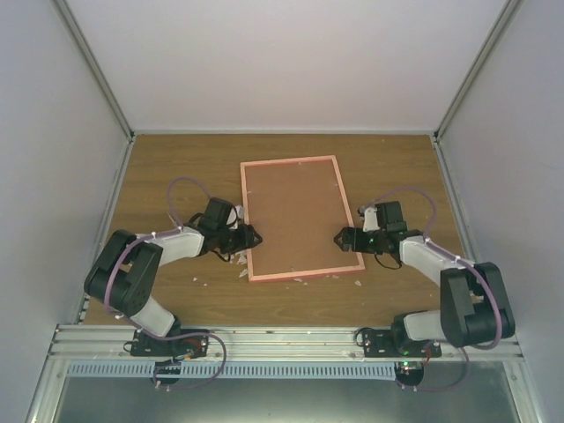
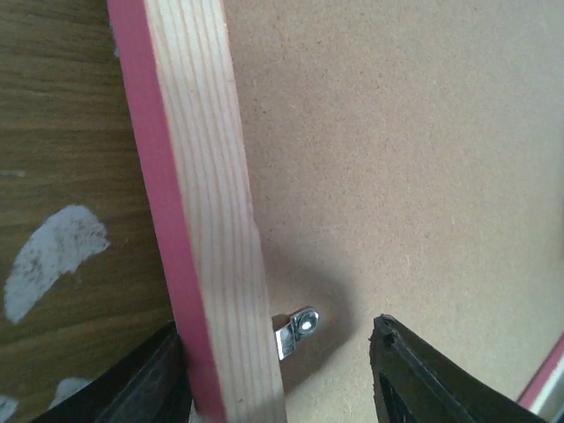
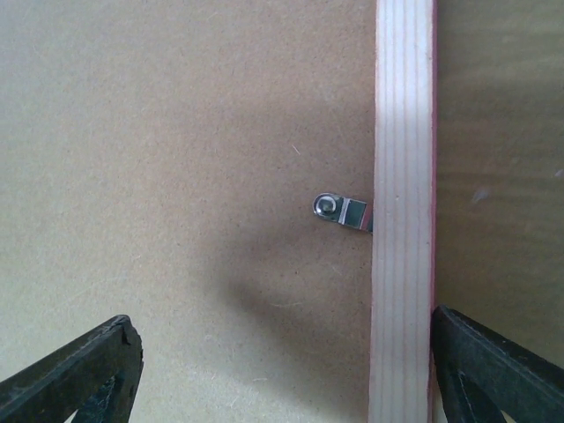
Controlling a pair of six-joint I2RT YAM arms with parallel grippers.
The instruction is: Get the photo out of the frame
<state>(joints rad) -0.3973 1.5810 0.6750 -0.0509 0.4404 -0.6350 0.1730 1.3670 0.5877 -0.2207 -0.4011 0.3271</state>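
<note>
No lettering, label, brand, number or sign can be read in any view. The frame (image 1: 288, 161), shown back side up at the centre of the top view, is seen to carry no legible marking on its rim or board (image 1: 295, 216). Nothing is found stamped on the metal clips (image 2: 298, 328) (image 3: 342, 210) seen close up in the wrist views.
</note>
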